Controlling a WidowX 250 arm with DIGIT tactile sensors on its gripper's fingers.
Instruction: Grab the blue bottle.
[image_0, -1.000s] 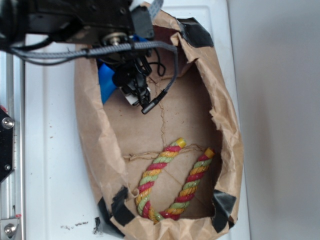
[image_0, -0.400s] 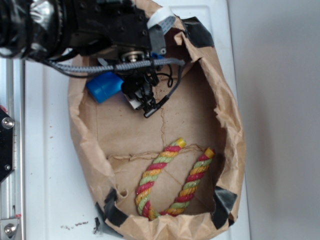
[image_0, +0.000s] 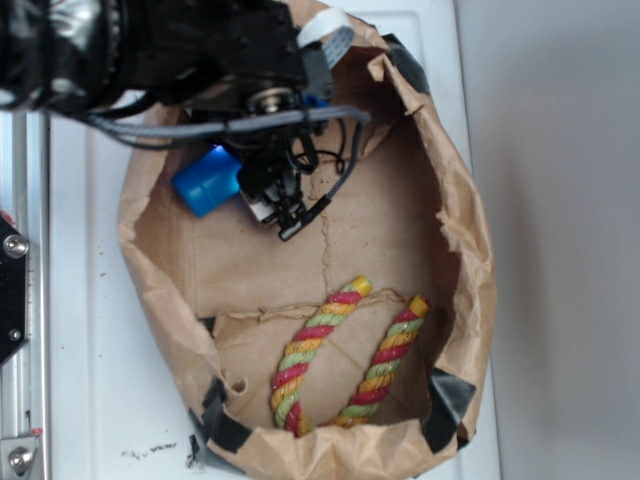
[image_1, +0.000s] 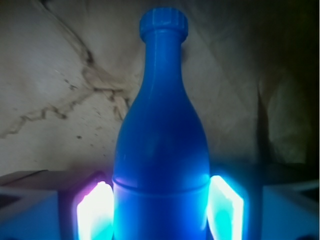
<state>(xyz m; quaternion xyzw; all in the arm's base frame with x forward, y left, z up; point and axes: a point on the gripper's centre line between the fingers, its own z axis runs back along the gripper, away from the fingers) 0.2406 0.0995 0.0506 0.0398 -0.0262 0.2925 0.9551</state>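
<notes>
Hand (image_1: 160, 210) clamped on bottle (image_1: 161, 150) at its lower body, pads flanking it, neck pointing straight away.

The blue bottle (image_0: 207, 181) lies in the paper bag (image_0: 470, 270) at ten o'clock, between the gripper (image_1: 160, 205) fingers; the rope (image_0: 335, 365) at six.
</notes>
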